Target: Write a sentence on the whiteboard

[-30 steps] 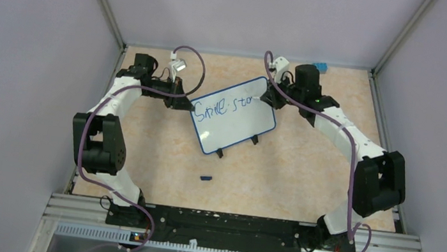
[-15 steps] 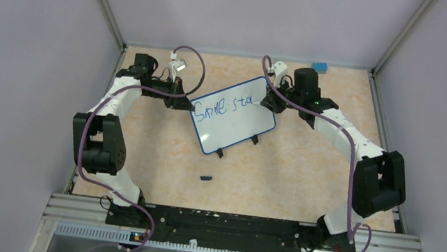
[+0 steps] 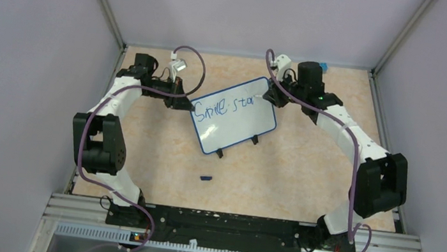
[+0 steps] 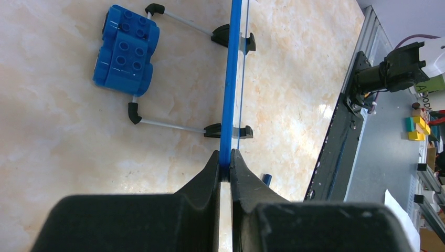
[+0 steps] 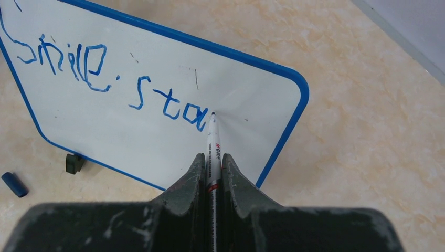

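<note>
The board (image 3: 233, 114) has blue words (image 5: 105, 79) on it that read "Smile sta", all in one line near its top edge. The marker (image 5: 212, 142) has small red letters on its side, too tiny to read for sure. The board stands in the middle of the tan surface (image 3: 293, 167) on two black feet (image 3: 220, 153), turned so its right end sits higher toward 1 o'clock. The left claw (image 4: 224, 163) is closed tight on the thin blue frame (image 4: 229, 79) at the board's 9 o'clock side. The left arm bends its elbow far out to 9 o'clock, then reaches back in to the board. The right claw (image 5: 212, 168) is closed around the marker, and the marker tip touches the board just right of the last "a". The right arm bends its elbow out to 3 o'clock and reaches toward 11 o'clock, ending at the board's top right corner. A small dark cap (image 3: 205, 178) lies on the surface at 6 o'clock from the board, well apart from it. A blue block (image 4: 126, 52) sits behind the board.
</note>
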